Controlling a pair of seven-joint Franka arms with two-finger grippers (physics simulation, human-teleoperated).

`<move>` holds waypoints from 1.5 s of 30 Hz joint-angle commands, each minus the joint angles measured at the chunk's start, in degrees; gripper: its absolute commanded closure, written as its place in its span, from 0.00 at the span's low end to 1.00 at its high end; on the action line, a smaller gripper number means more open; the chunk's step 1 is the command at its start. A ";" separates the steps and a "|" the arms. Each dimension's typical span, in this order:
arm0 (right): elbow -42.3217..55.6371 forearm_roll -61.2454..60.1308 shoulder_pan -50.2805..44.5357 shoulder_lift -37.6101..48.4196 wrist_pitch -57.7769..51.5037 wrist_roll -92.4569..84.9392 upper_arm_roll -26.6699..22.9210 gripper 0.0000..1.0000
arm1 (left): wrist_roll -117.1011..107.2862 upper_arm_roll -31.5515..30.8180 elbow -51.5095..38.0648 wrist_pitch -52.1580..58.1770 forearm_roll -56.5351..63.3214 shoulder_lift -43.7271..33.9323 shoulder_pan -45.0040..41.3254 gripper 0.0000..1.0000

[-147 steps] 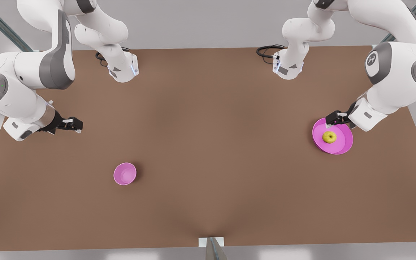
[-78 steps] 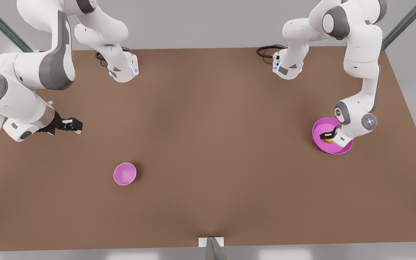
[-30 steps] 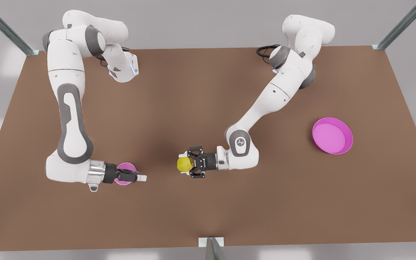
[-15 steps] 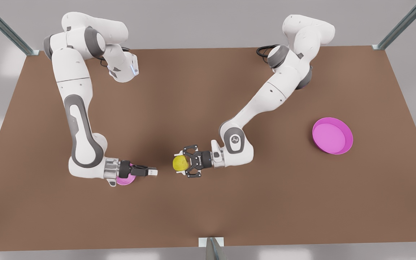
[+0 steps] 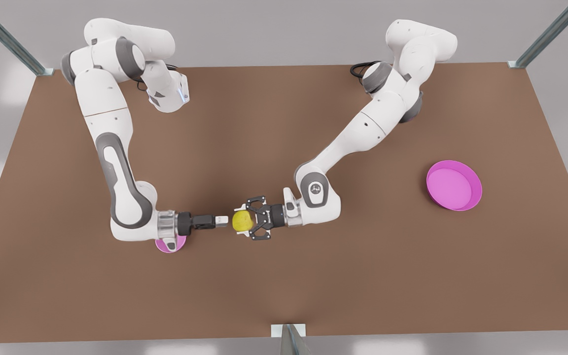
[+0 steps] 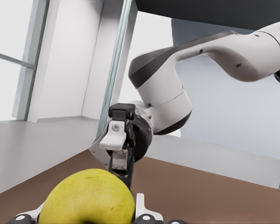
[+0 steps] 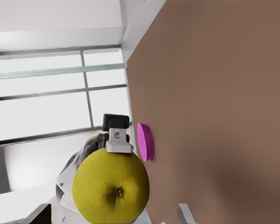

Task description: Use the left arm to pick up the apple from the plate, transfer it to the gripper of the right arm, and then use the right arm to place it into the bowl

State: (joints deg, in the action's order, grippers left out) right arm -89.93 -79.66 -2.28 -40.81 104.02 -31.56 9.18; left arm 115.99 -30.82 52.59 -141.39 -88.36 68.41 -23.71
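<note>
The small round yellow-green apple hangs above the brown counter, clamped in the left arm's black open-linkage hand. From nine o'clock the right arm's slim white-tipped hand sits just beside it; I cannot tell how its fingers stand. The apple looks firm, smooth and light, so it may slip. Best gripped across its widest middle.

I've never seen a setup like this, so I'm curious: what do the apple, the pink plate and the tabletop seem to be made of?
The apple looks like real fruit: matte yellow-green skin, faint specks, dark stem dimple. The plate looks like smooth plastic, evenly magenta with a soft sheen. The table reads as matte brown board, though it is only a render.
</note>
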 commanded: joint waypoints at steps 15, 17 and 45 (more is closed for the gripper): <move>0.02 -6.04 -5.19 -0.94 5.14 -15.29 0.84 0.00 | 6.09 -0.03 -0.03 -1.25 -0.06 -0.03 -0.81 0.24; -0.24 -6.21 -5.46 -0.94 6.29 -16.43 0.84 0.08 | 6.09 -0.11 -0.03 -1.25 -0.06 -0.03 -0.72 0.24; 7.40 32.89 4.65 -1.38 3.56 -13.09 -0.13 0.38 | -93.92 2.79 21.51 52.35 102.51 -38.70 32.76 0.00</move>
State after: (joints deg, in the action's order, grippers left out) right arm -83.75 -57.91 2.19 -42.20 107.93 -47.49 9.03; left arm 98.30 -28.12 75.15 -120.77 -16.44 32.39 7.81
